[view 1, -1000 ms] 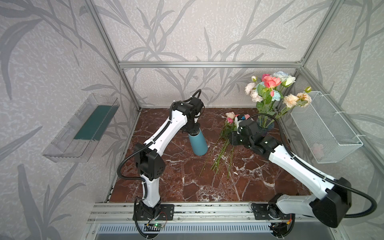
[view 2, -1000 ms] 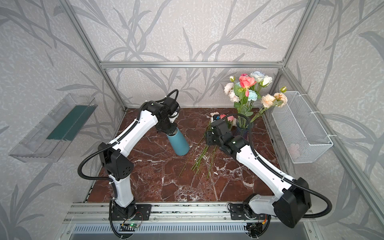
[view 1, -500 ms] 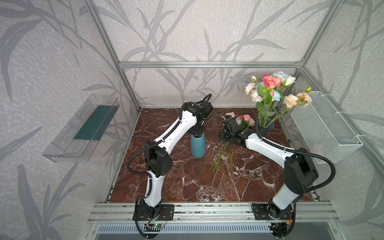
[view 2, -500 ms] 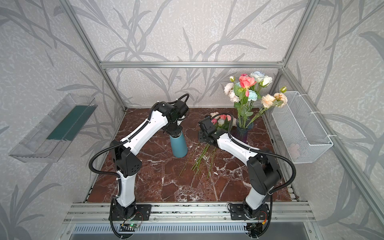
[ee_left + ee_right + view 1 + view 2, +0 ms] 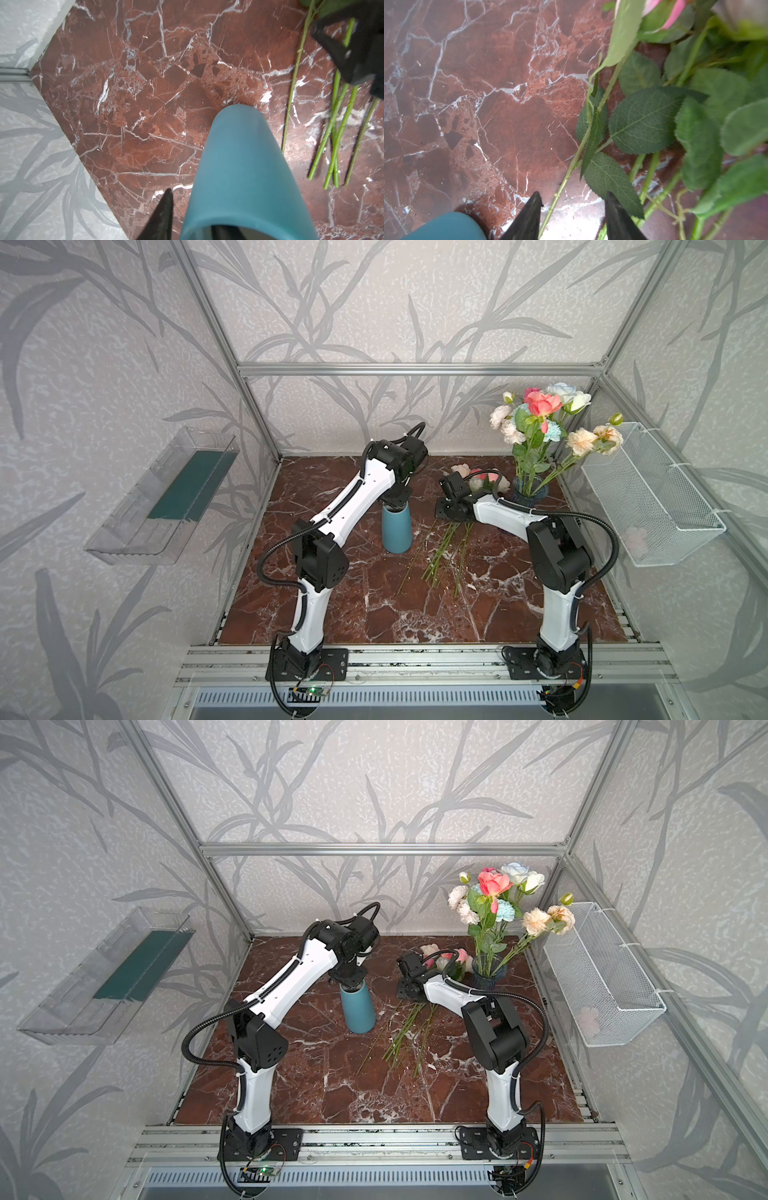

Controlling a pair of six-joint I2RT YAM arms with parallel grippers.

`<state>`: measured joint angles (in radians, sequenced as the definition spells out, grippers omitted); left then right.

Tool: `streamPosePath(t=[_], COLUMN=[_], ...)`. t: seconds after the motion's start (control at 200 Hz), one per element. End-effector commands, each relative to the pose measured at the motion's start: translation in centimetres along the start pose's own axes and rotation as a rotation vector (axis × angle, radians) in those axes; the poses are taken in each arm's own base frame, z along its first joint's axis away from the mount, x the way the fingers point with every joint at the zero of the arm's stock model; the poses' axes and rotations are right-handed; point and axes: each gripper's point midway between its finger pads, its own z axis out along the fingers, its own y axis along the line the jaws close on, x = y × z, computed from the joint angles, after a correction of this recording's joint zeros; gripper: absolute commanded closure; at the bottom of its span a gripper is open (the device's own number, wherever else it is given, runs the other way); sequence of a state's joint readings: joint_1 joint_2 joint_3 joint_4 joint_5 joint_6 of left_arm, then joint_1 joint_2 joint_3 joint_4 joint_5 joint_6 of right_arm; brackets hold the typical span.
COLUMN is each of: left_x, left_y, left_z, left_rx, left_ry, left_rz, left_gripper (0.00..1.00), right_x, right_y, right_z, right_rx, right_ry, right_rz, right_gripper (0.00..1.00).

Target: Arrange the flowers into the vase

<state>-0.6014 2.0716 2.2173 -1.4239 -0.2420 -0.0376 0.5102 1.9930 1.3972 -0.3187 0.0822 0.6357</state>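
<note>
Teal vase beside loose flowers, filled glass vase just behind.

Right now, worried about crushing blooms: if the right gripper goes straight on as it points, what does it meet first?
The right gripper would likely meet the thin green stem lying between its open jaws first, then the marble tabletop; depth is unclear.

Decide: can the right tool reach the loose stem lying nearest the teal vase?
Likely yes: the right tool stands open with a tip on each side of the stem; nothing covers it there.
</note>
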Motion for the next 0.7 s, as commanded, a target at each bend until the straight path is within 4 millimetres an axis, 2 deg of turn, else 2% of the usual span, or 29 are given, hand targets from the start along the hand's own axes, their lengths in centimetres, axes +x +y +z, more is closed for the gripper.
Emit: streamPosePath(t=[0.0, 0.14, 0.26, 0.445, 0.59, 0.695], left_x=[-0.2, -1.1, -1.5, -2.0, -1.5, -0.8], left_y=[1.1, 1.9, 3.1, 4.2, 6.3, 7.9], left_z=[-2.3, -5.3, -8.8, -13.2, -15.7, -16.6], left_rx=[-0.025, -0.016, -0.021, -0.005, -0.072, -0.123], left_ry=[-0.059, -0.166, -0.282, -0.454, -0.563, -0.658], left_rz=[-0.008, -0.045, -0.070, -0.094, -0.152, -0.206], left_gripper=[0.61, 0.57, 0.47, 0.42, 0.42, 0.40], right_x=[-0.5, -0.2, 0.3, 0.5, 0.6, 0.5], right_y=[0.4, 0.5, 0.4, 0.2, 0.6, 0.7], right_z=[-0.2, 0.0, 0.6, 1.7, 3.0, 3.6], right_rx=[-0.033, -0.042, -0.042, -0.051, -0.066, -0.057], right_ry=[0.023, 0.034, 0.053, 0.068, 0.084, 0.088], right_rz=[0.031, 0.044, 0.072, 0.143, 0.164, 0.170], right_gripper=[0.51, 0.52, 0.52, 0.55, 0.60, 0.64])
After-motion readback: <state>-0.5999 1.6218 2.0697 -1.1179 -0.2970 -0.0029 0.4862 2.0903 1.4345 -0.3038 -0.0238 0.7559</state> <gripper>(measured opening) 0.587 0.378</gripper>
